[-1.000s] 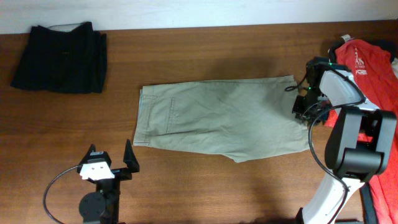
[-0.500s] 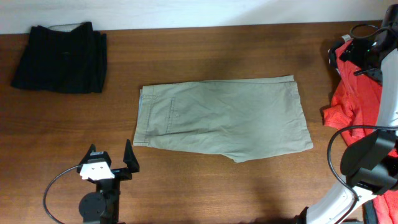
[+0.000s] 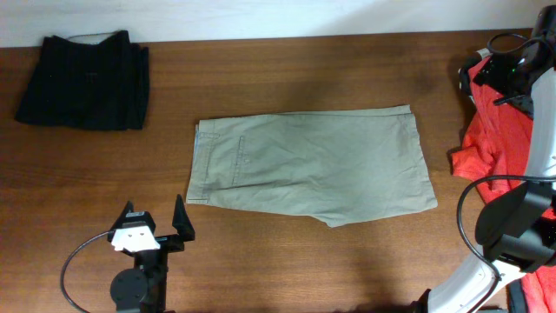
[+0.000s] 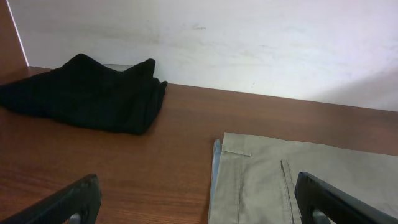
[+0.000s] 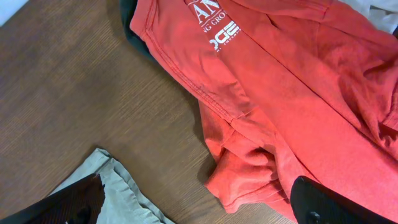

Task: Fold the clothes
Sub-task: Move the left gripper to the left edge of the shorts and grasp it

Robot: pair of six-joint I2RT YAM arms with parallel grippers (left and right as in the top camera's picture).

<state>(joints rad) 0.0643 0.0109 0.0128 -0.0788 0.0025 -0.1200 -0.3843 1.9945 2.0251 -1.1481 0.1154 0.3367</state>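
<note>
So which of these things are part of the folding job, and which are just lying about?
Job:
- shorts, spread flat mid-table
- red T-shirt, crumpled at the right edge
- black garment, in the far left corner

Lying about:
- table
- wall

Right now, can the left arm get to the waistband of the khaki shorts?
Probably yes. The left claw is open and faces the waistband end of the khaki shorts, with only bare table between them.
</note>
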